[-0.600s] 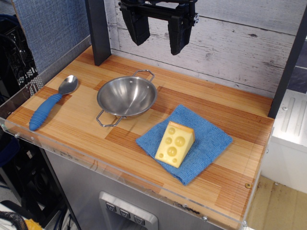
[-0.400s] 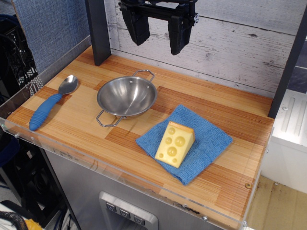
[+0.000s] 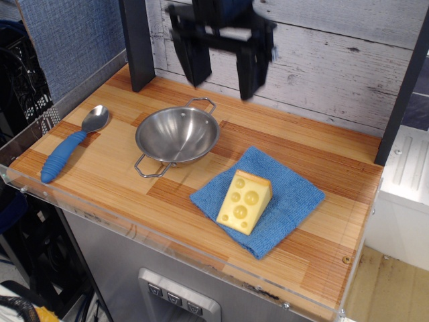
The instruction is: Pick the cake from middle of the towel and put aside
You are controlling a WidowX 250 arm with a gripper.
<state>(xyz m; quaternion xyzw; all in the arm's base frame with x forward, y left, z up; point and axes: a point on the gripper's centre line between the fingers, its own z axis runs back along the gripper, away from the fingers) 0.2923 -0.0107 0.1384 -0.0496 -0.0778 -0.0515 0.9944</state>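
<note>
1. Gripper (image 3: 224,77) blurred, high above bowl (image 3: 177,135); fingers (image 3: 251,70) spread, empty.
2. Cake (image 3: 244,201) upright mid-towel (image 3: 291,194).
3. Spoon (image 3: 70,146) far left on table (image 3: 315,258).

The scene was bright and evenly lit, with soft light from above. The steel bowl (image 3: 177,133) carried pale glare on its inner wall and threw a faint shadow. The cake (image 3: 244,201) and towel (image 3: 288,198) were sharp. Only the gripper (image 3: 223,78) was smeared by motion blur.
</note>
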